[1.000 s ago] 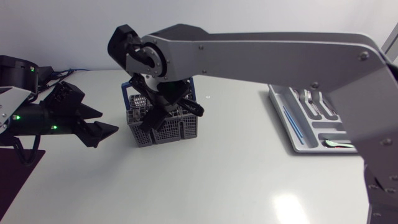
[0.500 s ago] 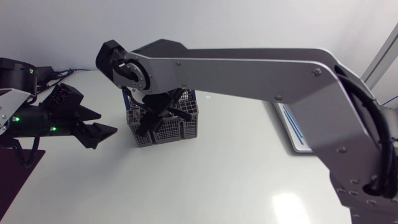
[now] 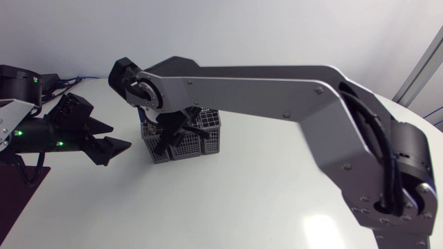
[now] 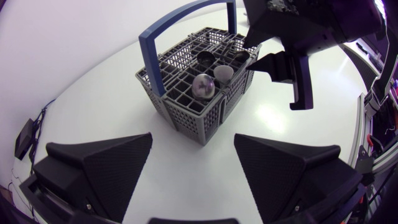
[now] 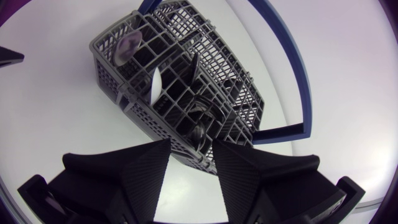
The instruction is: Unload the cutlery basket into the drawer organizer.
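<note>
On the white surface (image 3: 249,200) the cutlery basket (image 3: 185,144) stands mid-left; the right arm (image 3: 263,86) has dropped closer over it — jaws slightly parted, empty, ready to pick — left jaws gape, idle

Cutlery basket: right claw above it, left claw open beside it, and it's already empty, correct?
Not empty: the left wrist view shows spoons standing in the cutlery basket. The rest is right: the right claw is above it and the left claw is open beside it, not touching.
</note>
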You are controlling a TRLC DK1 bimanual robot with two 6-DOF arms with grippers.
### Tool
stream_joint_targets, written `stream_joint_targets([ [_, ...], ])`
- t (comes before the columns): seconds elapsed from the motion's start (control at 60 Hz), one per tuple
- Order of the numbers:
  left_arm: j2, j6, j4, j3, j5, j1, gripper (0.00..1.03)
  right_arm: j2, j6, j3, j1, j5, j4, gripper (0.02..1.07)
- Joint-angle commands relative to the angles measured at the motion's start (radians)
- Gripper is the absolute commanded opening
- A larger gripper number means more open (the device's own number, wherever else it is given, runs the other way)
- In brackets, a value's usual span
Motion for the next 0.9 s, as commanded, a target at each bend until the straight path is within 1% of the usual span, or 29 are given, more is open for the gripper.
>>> stream_joint_targets([
  [0.0,0.01,0.019,0.005,-0.024,0.013,-0.009,0.92,0.032,0.021,0.025,-0.01,0.021,0.003,0.51],
  [0.133,0.01,0.019,0.005,-0.024,0.013,-0.009,0.92,0.041,0.02,0.027,-0.017,0.037,0.015,0.5],
  [0.517,0.008,0.019,0.005,-0.023,0.013,-0.01,0.92,0.059,0.011,0.028,-0.024,0.04,0.046,0.46],
  [0.55,0.008,0.019,0.005,-0.023,0.013,-0.01,0.92,0.059,0.011,0.028,-0.024,0.041,0.048,0.44],
  [0.6,0.008,0.019,0.005,-0.023,0.013,-0.01,0.92,0.059,0.009,0.027,-0.024,0.041,0.051,0.43],
  [0.75,0.008,0.019,0.005,-0.027,0.013,-0.01,0.92,0.059,0.011,0.018,-0.026,0.041,0.057,0.36],
  [0.85,0.008,0.019,0.005,-0.029,0.013,-0.01,0.92,0.055,0.007,0.009,-0.026,0.044,0.072,0.27],
  [0.883,0.008,0.019,0.005,-0.029,0.013,-0.01,0.92,0.055,0.0,0.01,-0.026,0.046,0.078,0.2],
])
